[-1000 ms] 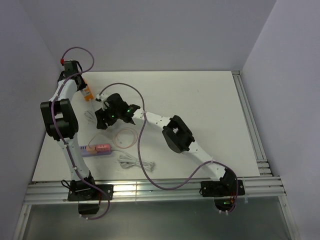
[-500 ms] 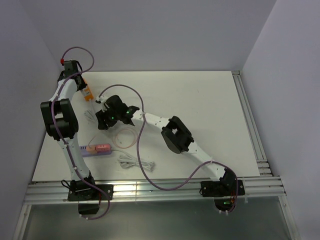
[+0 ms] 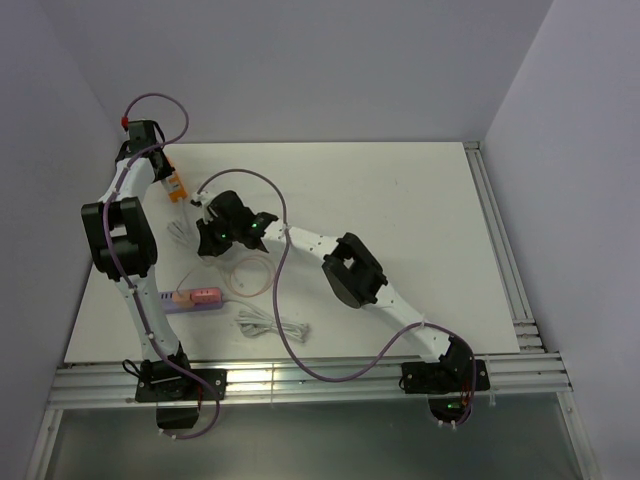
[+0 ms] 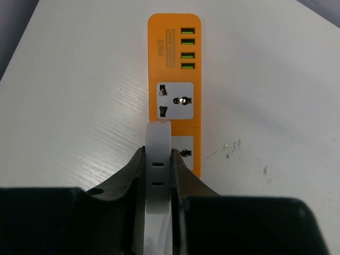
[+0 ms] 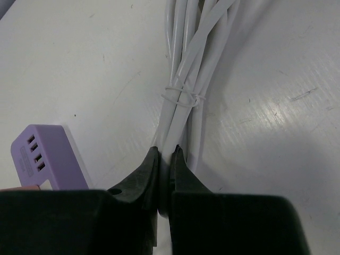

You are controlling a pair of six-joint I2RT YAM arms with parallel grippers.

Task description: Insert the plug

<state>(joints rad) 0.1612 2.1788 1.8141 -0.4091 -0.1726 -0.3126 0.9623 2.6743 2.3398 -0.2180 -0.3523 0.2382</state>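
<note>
- My left gripper [image 4: 158, 154] sits at the far left and is clamped on a white block [image 4: 158, 138] with two slots. It is poised over the lower socket of the orange power strip [image 4: 175, 74].
- Risk there, as I judge it: the block hides that socket from the wrist camera. If I push down slightly off line it could jam or shove the strip along the table [image 3: 400, 220].
- The lilac power strip [image 3: 166, 299] lies near-left. The plug [image 3: 203, 295] lies on its middle, and neither gripper holds it.
- I can't tell from the top view whether the prongs are seated or only resting.
- My right gripper [image 5: 166, 152] has its fingers pinched together on a strand of the tied white cord bundle [image 5: 183, 90]. That is not the plug.
- Main risk: I've got the wrong item. Lifting now would drag the whole bundle, which could sweep into the lilac strip close by in the wrist view and knock the plug away.
- The thin pink cord [image 3: 250, 272] loops just under the right forearm. Swinging the arm low could snag it and yank the plug.
- The loose white coil [image 3: 270, 325] lies nearer the bases, apart from both grippers, so I see little risk from it.
</note>
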